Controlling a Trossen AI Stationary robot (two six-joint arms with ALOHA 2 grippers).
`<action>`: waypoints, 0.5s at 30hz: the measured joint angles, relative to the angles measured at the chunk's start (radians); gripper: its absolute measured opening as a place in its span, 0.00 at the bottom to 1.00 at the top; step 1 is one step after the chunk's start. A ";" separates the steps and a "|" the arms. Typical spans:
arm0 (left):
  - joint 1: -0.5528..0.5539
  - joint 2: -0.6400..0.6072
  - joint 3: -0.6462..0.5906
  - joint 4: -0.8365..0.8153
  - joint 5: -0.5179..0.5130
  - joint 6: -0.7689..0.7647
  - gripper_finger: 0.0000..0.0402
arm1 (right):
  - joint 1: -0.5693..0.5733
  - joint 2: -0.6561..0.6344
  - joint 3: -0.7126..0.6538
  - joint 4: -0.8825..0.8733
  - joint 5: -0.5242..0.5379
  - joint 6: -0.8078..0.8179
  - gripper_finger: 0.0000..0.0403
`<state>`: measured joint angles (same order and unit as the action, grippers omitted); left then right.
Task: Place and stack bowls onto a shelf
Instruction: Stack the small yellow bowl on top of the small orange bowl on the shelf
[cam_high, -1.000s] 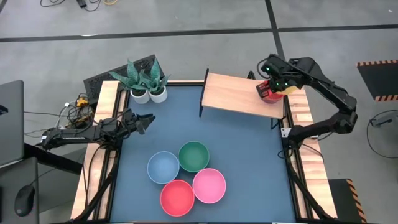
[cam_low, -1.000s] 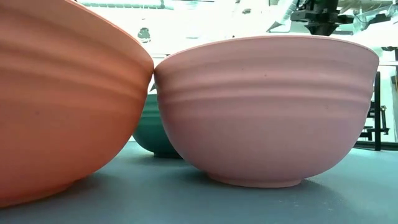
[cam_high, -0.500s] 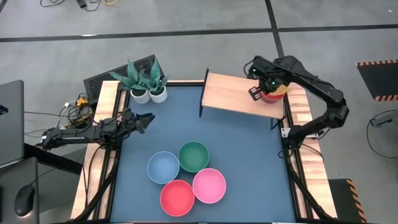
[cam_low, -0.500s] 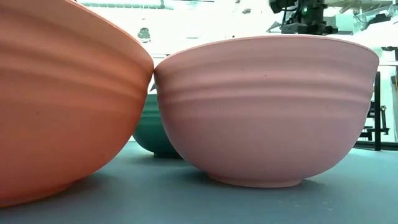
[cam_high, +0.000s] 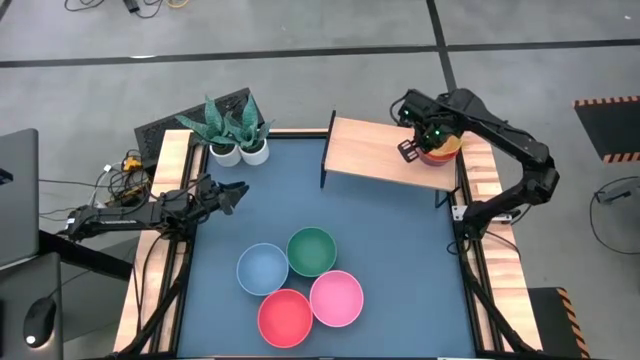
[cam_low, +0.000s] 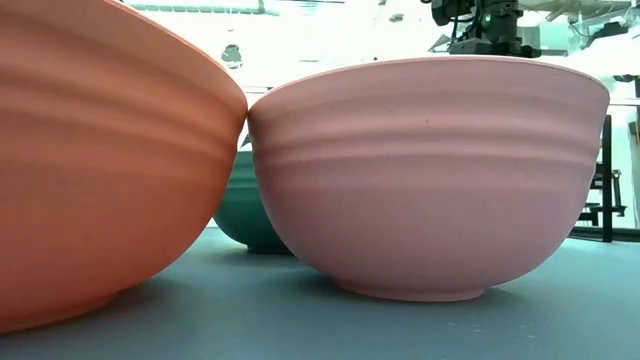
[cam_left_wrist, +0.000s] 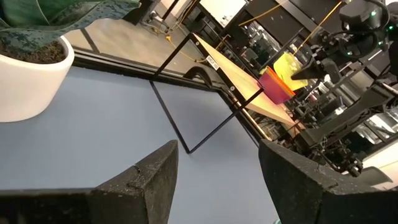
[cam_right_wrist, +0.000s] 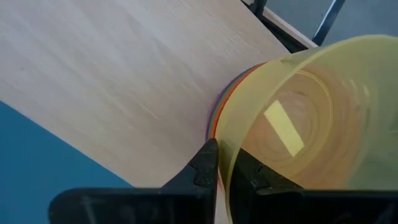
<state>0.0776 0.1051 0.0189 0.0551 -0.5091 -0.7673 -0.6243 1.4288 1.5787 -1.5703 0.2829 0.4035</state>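
A stack of small bowls (cam_high: 440, 150) stands on the right end of the light wood shelf (cam_high: 375, 152), with the yellow bowl (cam_right_wrist: 292, 130) on top, tilted. Orange and purple rims (cam_right_wrist: 219, 115) show under it. My right gripper (cam_high: 411, 150) is over the shelf, just left of the stack, opening around the yellow bowl's wall. Four larger bowls rest on the blue table near its near edge: blue (cam_high: 262, 268), dark green (cam_high: 312, 250), pink (cam_high: 336, 297) and red (cam_high: 285, 316). My left gripper (cam_high: 232, 195) waits open at the table's left side. My right gripper is letting go of the yellow bowl's wall at the rim (cam_right_wrist: 225, 163), with one finger (cam_right_wrist: 205, 167) outside and one (cam_right_wrist: 252, 174) inside. The fingers come from above, pointing almost straight down. The bowl is tilted, with its lower part in the stack (cam_left_wrist: 273, 84).
Two white plant pots (cam_high: 240, 150) stand at the table's far left corner, close to my left gripper. The shelf's thin dark legs (cam_high: 326, 165) stand on the far part of the table. The left half of the shelf board is bare wood.
My right gripper has moved slightly down and sideways at the small-bowl stack, and has turned a little. It has kept still for the last half second. The large bowls and my left arm have not moved.
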 joint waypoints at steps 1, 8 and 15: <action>0.000 0.000 0.000 0.000 0.000 0.000 0.52 | 0.000 0.000 0.000 -0.001 0.000 -0.004 0.12; 0.000 0.000 0.000 0.000 0.002 0.000 0.52 | 0.000 0.000 0.000 -0.001 0.000 -0.027 0.14; 0.000 0.000 0.000 0.000 0.006 0.000 0.52 | 0.000 0.000 0.000 -0.001 0.007 -0.054 0.28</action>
<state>0.0775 0.1050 0.0189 0.0551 -0.5030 -0.7672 -0.6243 1.4288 1.5787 -1.5709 0.2902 0.3499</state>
